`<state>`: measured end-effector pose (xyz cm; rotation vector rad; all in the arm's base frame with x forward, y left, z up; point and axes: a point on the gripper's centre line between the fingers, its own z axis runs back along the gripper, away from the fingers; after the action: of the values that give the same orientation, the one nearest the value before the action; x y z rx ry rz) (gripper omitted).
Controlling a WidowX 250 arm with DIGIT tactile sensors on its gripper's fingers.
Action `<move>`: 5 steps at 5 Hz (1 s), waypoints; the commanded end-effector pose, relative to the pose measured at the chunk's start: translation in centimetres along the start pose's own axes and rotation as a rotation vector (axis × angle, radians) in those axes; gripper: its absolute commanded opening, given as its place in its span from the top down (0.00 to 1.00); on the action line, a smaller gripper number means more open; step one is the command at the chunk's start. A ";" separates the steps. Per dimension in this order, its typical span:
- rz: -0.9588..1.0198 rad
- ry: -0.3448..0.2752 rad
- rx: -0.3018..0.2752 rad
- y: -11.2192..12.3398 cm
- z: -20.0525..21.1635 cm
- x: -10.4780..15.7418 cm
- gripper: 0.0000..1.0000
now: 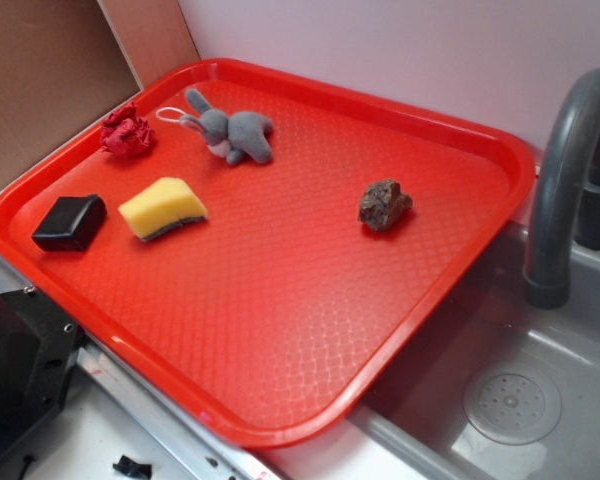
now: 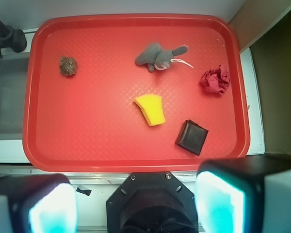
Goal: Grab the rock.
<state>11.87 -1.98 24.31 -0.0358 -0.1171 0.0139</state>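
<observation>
Brown rock [image 2: 68, 66] lies untouched; gripper [image 2: 136, 208] spread wide, empty.

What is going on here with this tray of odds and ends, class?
A robot arm's gripper hangs open high above a red plastic tray, holding nothing. Its target, a small rough dark brown rock, lies untouched by itself near the tray's sink-side edge. Clustered at the far side are a yellow sponge, a black wedge-shaped block, a crumpled red ball of fabric and a grey plush rabbit. No grasp has begun.
</observation>
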 end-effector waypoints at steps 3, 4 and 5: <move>0.279 -0.078 0.059 -3.1 -2.6 2.9 0.00; 0.297 -0.122 0.006 -5.8 -4.7 5.7 0.00; 0.277 -0.138 0.002 -8.2 -7.8 8.8 0.00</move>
<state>21.20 -10.04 16.45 -0.0173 -0.2070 0.2859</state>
